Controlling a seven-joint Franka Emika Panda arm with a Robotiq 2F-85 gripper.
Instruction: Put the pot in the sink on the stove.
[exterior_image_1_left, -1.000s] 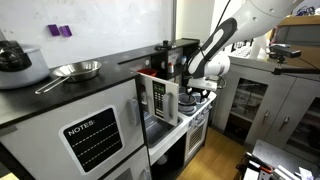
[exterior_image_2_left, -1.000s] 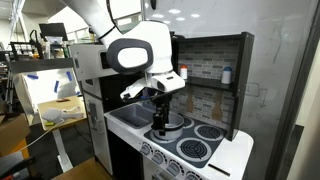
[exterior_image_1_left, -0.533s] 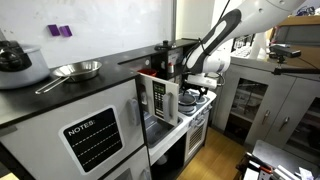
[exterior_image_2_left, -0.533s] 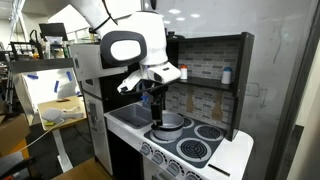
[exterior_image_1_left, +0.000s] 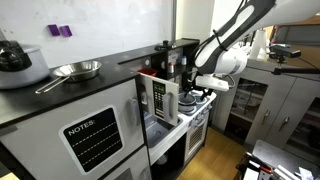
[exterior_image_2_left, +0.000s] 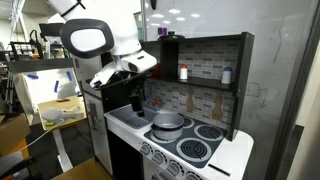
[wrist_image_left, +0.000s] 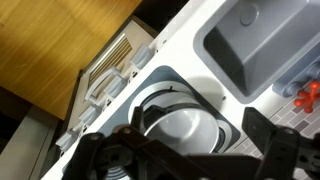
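Observation:
The small silver-grey pot (wrist_image_left: 185, 125) sits upright on a burner of the white toy stove (wrist_image_left: 165, 60), to the side of the grey sink (wrist_image_left: 255, 50). In an exterior view the pot (exterior_image_2_left: 168, 122) stands on the stove (exterior_image_2_left: 207, 132) next to the sink (exterior_image_2_left: 127, 116). My gripper (wrist_image_left: 185, 160) is open and empty, with its dark fingers spread to either side above the pot. It hangs above the sink side of the unit (exterior_image_2_left: 137, 103). It also shows in an exterior view (exterior_image_1_left: 205, 91), where the pot is visible.
A steel frying pan (exterior_image_1_left: 78, 70) and a big grey cooker with a black lid (exterior_image_1_left: 15, 62) stand on the black countertop (exterior_image_1_left: 70, 95). A white bottle with a red cap (exterior_image_2_left: 183, 73) and a white bottle (exterior_image_2_left: 227, 75) stand on the toy kitchen's shelf. Red items (wrist_image_left: 305, 95) lie beside the sink.
My gripper has lifted off the pot and moved up and away toward the sink side. The pot stays on the burner.

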